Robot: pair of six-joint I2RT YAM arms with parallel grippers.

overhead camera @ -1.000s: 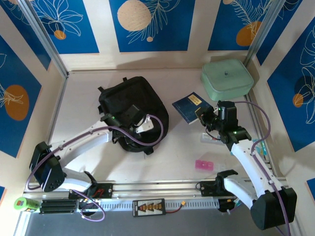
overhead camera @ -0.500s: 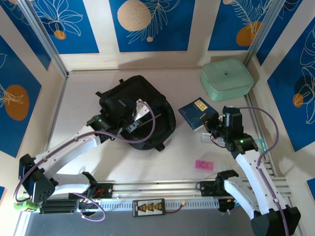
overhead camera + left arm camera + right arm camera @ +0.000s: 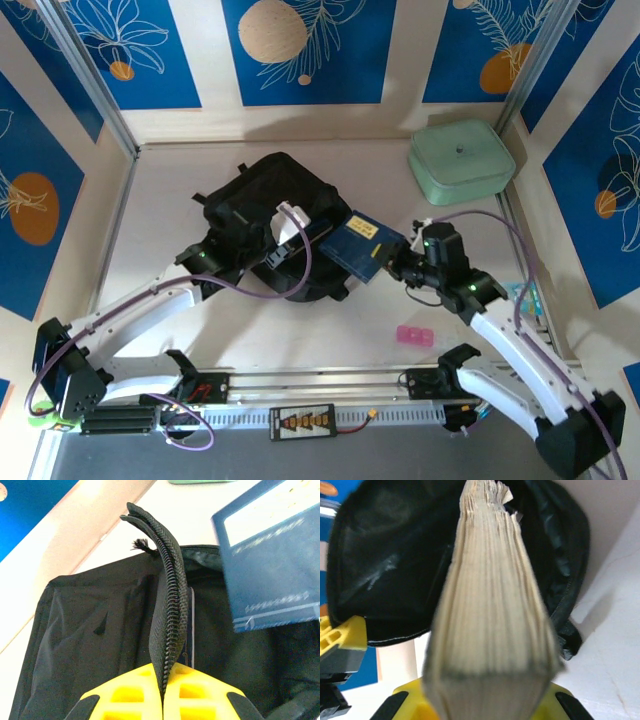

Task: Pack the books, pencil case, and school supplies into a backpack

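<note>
Left wrist view: the left fingers [image 3: 130, 697] are pinched together on the backpack's [image 3: 85, 630] zip edge, holding that flap upright so the mouth gapes. The right fingers [image 3: 412, 707] are clamped on the navy book [image 3: 492, 610], its page edges facing the wrist camera and its far end at the bag's opening. From above, the book hangs tilted over the backpack's right rim. The backpack lies left of centre on the worktop [image 3: 340, 320]. A pink block [image 3: 415, 335] sits nearer and to the right, and a mint case [image 3: 460, 160] is in the far right corner.
</note>
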